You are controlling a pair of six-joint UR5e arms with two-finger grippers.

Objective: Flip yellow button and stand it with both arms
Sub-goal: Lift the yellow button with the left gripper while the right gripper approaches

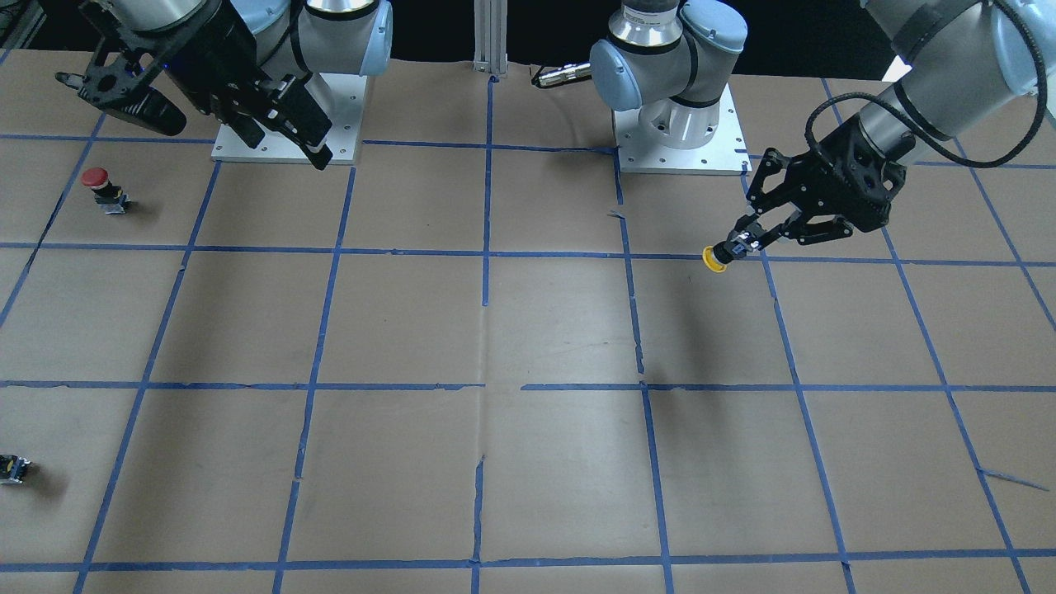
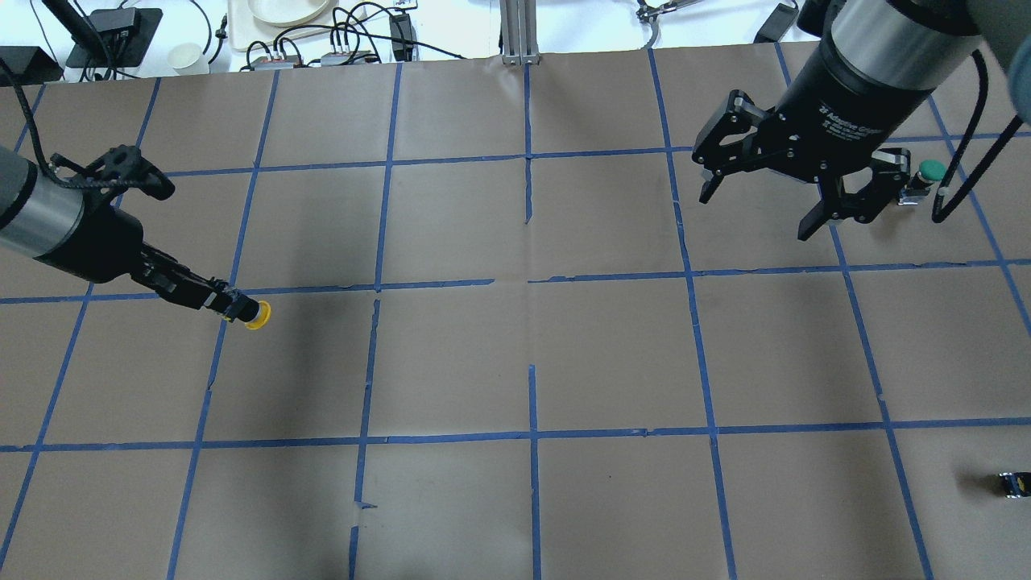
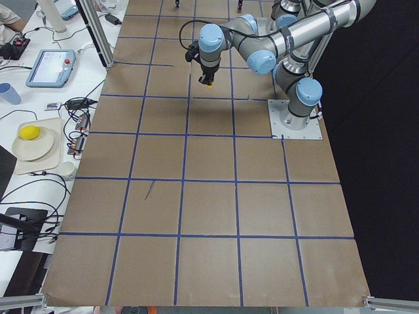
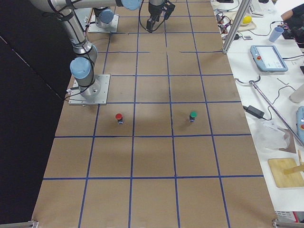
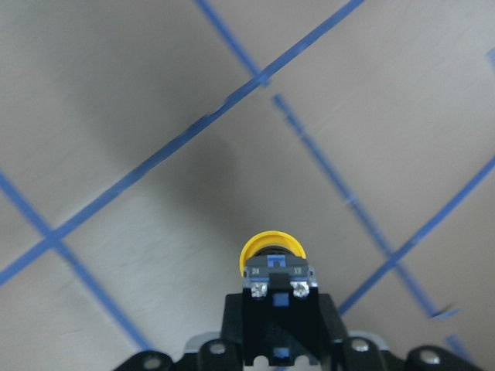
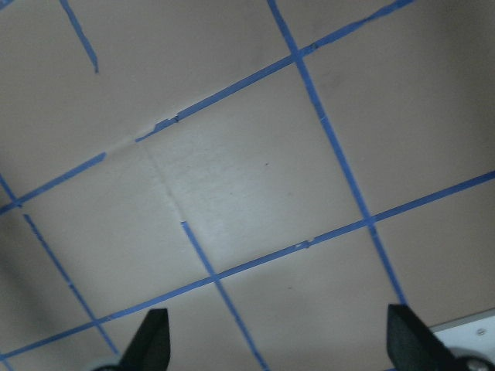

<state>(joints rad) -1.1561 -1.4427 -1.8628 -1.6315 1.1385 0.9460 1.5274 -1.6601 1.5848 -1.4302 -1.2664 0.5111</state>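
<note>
My left gripper [image 2: 233,308] is shut on the black-and-silver body of the yellow button [image 2: 257,314] and holds it above the table, tilted, with the cap pointing away from the fingers. The front view shows the same grip [image 1: 741,246] on the button [image 1: 714,259]. In the left wrist view the yellow cap [image 5: 272,253] sticks out past the shut fingertips [image 5: 276,297]. My right gripper [image 2: 757,216] hangs open and empty high over the far right of the table. It also shows in the front view [image 1: 194,120] and the right wrist view [image 6: 280,344].
A green-capped button [image 2: 930,171] stands just behind my right gripper. A red-capped button [image 1: 97,180] stands near the right arm's base. Its dark body shows at the right edge of the top view. Brown paper with blue tape lines [image 2: 532,282] covers the table.
</note>
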